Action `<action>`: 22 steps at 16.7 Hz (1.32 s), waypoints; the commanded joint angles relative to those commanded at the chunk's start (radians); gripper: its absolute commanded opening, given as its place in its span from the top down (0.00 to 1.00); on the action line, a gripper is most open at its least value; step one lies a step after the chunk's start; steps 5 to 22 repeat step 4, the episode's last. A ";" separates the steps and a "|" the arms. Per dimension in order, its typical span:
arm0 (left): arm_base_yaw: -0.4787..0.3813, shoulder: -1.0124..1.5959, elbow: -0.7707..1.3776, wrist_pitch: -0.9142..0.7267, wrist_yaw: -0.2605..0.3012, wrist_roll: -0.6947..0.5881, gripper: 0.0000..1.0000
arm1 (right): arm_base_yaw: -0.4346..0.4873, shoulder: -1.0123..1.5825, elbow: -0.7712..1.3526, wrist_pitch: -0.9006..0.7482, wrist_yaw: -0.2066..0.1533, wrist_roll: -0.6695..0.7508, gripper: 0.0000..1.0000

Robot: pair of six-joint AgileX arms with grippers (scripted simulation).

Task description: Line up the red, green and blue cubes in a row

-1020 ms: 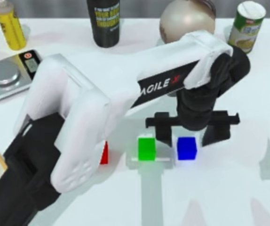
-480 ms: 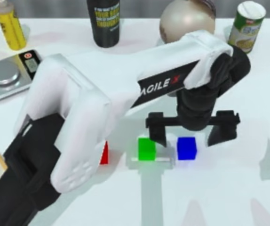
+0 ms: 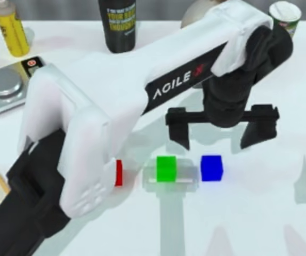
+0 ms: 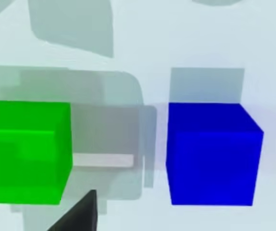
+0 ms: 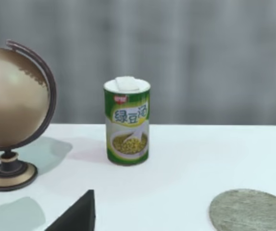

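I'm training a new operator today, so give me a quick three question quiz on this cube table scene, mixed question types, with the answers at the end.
1. True or false: the left tool is gripping the blue cube.
2. Multiple choice: which cube sits in the middle of the row? A) red cube B) green cube C) blue cube
3. Short answer: which cube is partly hidden by the left arm in the top view?

Key:
1. False. The tool is open above the table, behind the row, and touches no cube.
2. B
3. The red cube; only a sliver shows at the arm's edge.
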 joint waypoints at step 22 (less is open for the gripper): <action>0.006 0.001 0.081 -0.078 0.000 -0.001 0.00 | 0.000 0.000 0.000 0.000 0.000 0.000 0.00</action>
